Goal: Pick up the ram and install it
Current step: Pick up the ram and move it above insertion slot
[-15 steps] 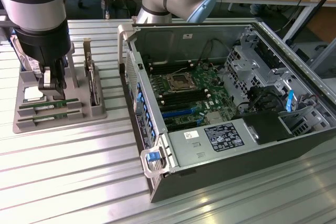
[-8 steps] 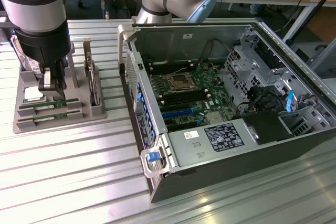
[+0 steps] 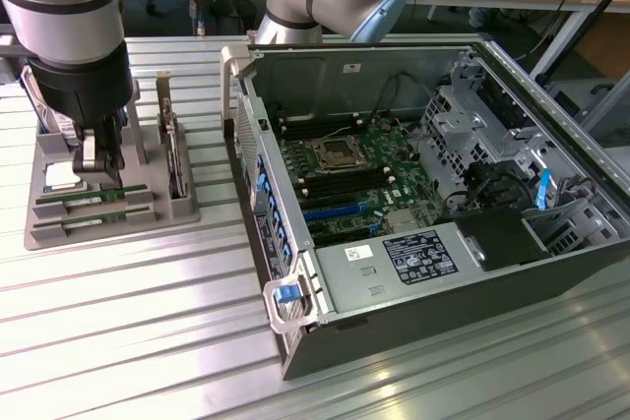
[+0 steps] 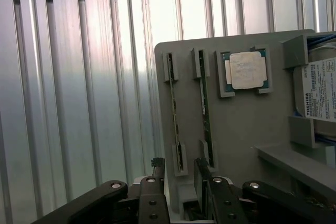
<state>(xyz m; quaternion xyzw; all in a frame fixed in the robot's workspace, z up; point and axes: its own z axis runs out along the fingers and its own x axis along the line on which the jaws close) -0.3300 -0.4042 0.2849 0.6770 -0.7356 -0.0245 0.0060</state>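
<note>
1. My fingers (image 4: 158, 179) were spread open, gripping nothing, and my gripper (image 3: 101, 172) hung low over the grey holder (image 3: 162, 211) at the left of the exterior view.
2. The ram (image 4: 176, 114) stood on edge in its slot in that holder, and one end of it lay below the gap between my two fingers, which did not touch it.
3. To grip well, I judged I should centre that gap on the thin board, so both pads would meet its flat faces together, and then lift straight up so it would not bind in the end clips.
4. A second stick (image 4: 205, 108) sat just beside the first, so a wide or skewed close could have nudged it.
5. The processor (image 4: 248, 70) and the hard drive (image 4: 320, 90) lay further along the holder, apart from my fingers.
6. The open computer case (image 3: 443, 327) filled the right of the frame, and its near wall was an edge to clear.
7. Bare worktop (image 3: 118, 322) at lower left offered free room.
</note>
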